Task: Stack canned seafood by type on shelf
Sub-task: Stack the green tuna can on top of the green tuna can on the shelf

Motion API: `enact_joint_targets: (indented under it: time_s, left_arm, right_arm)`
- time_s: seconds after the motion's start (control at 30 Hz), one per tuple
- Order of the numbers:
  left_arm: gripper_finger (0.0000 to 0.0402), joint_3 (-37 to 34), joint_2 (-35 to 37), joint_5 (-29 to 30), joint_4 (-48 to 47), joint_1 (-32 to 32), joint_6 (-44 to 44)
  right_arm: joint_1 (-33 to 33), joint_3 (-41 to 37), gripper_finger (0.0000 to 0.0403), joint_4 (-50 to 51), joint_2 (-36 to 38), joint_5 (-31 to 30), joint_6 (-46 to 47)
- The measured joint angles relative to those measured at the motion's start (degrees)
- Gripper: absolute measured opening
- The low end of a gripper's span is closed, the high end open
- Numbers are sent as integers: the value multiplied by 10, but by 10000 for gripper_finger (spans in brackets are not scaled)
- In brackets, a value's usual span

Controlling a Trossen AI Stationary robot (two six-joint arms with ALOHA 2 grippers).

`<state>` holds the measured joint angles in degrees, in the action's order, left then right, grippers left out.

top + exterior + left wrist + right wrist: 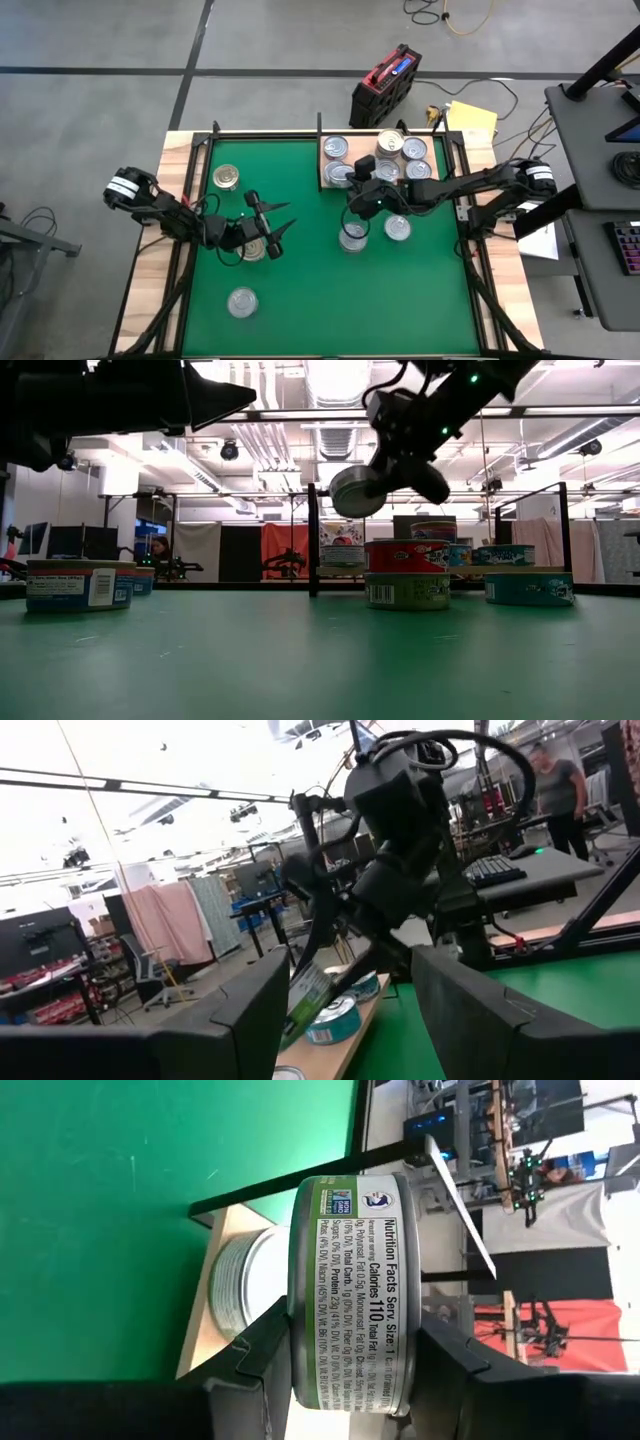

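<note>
My right gripper (372, 488) is shut on a canned seafood tin (350, 1295) with a green-edged label. It holds the tin in the air near the front of the shelf (326, 181), a pale board that carries several tins (390, 142). On the green mat, one tin sits on another (405, 556), and single tins (398, 228) (227, 178) (243, 302) stand on their bases. My left gripper (282, 220) is open at mid-left, raised over a tin (255, 248), with nothing between its fingers. My right gripper pinches the tin by its two flat round ends (296, 1330), one finger on each end. The label wall faces the wrist camera. The tin is tilted and lifted clear of the mat and the shelf (355, 490).
A dark rail frames the mat (200, 330), and black posts stand at the shelf's corners (313, 540). A red and black case (385, 85) lies beyond the far edge. A person (560, 790) stands in the room behind. Bare mat lies at the near centre.
</note>
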<state>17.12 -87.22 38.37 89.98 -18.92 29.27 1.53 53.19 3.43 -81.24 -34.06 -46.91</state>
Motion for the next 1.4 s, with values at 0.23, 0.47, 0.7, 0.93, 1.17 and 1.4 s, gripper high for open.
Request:
enact_joint_targets:
  time_s: [0.23, 0.47, 0.7, 0.93, 1.17, 1.4]
  left_arm:
    - [196, 0, 0, 1, 0, 0, 11]
    - [196, 0, 0, 2, -2, 0, 15]
    - [196, 0, 0, 2, -11, 0, 15]
    - [196, 0, 0, 2, -11, 0, 15]
    - [196, 0, 0, 2, -11, 0, 15]
    - [196, 0, 0, 1, -14, 0, 15]
  right_arm:
    - [16, 0, 133, -29, -36, -4, -38]
    - [27, 0, 133, -31, -55, -6, -49]
    - [39, 0, 133, -40, -64, -2, -61]
    - [41, 0, 133, -43, -82, 1, -62]
    - [42, 0, 133, -58, -93, -2, -67]
    - [45, 0, 144, -59, -93, -2, -71]
